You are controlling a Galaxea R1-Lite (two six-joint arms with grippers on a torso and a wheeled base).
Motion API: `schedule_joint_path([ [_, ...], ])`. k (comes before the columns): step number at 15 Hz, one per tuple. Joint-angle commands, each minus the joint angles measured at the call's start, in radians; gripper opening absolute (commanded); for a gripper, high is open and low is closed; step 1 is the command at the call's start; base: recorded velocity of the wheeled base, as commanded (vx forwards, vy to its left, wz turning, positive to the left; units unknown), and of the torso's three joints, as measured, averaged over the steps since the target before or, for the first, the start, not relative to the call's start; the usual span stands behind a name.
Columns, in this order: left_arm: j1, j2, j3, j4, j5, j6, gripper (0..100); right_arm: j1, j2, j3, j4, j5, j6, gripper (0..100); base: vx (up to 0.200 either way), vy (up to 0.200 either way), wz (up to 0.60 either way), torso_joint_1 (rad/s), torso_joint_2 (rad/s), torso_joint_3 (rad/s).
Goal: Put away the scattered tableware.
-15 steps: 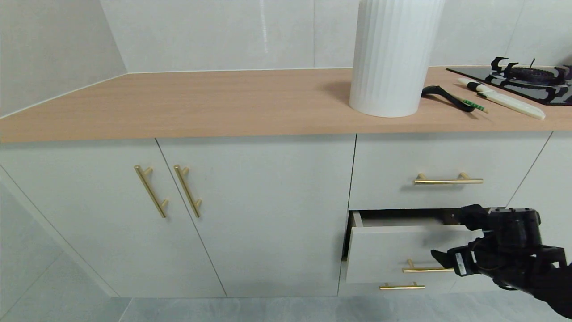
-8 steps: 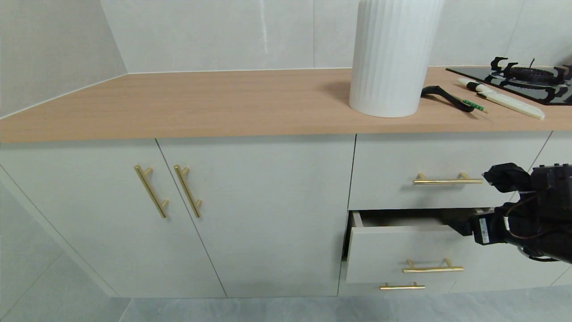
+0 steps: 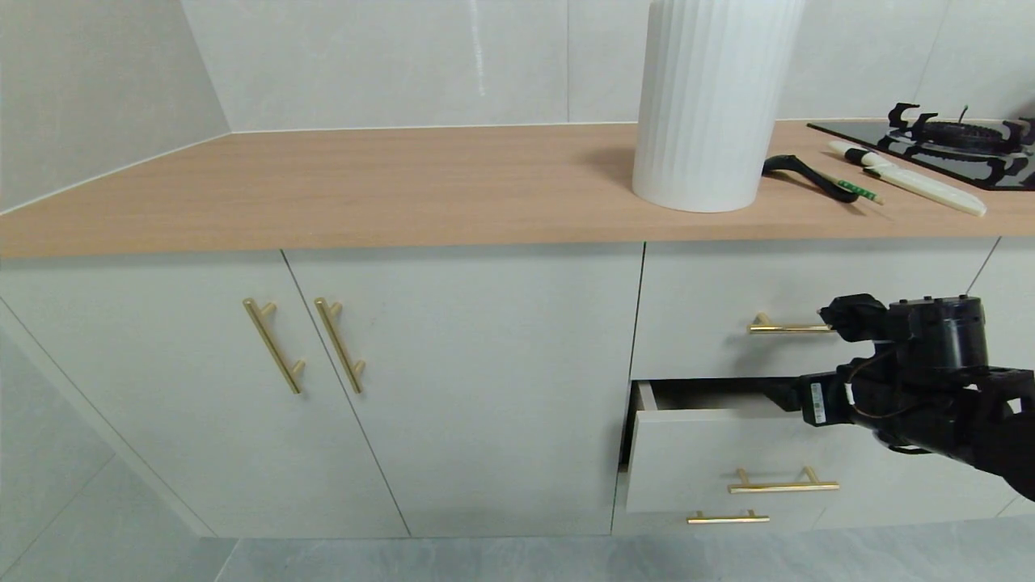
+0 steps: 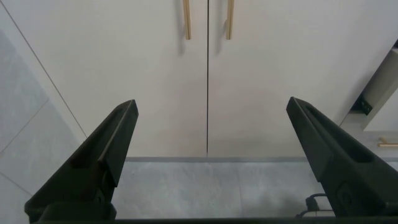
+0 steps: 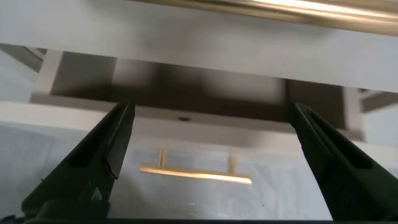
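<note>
The scattered tableware lies on the wooden counter at the right: a black-handled utensil, a thin green-tipped stick and a white knife. Below them, the middle drawer stands partly pulled out, with its dark inside and brass handle in the right wrist view. My right gripper is open and empty in front of the gap above the drawer front; its upper finger is level with the top drawer's handle. My left gripper is open and empty, low before the cabinet doors.
A tall white ribbed vessel stands on the counter just left of the tableware. A black gas hob sits at the far right. Two cabinet doors with brass handles fill the left. A third drawer handle shows near the floor.
My right gripper rose from in front of the open drawer's handle, swung right, then came back left to the gap above the drawer front. The drawer has not moved.
</note>
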Motion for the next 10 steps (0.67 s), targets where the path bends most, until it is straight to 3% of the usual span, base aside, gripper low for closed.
schedule_joint_path([
  [1, 0.0, 0.0, 0.0, 0.0, 0.001, 0.0, 100, 0.003, 0.087, 0.003, -0.032, -0.009, 0.001, 100, 0.0, 0.0, 0.0, 0.0, 0.0, 0.0],
  [6, 0.0, 0.0, 0.0, 0.0, 0.001, 0.0, 100, 0.013, 0.226, 0.003, -0.229, -0.065, 0.021, 100, 0.0, 0.0, 0.0, 0.0, 0.0, 0.0],
  [10, 0.0, 0.0, 0.0, 0.0, 0.001, 0.0, 100, 0.011, 0.252, 0.0, -0.242, -0.066, 0.021, 100, 0.0, 0.0, 0.0, 0.0, 0.0, 0.0],
])
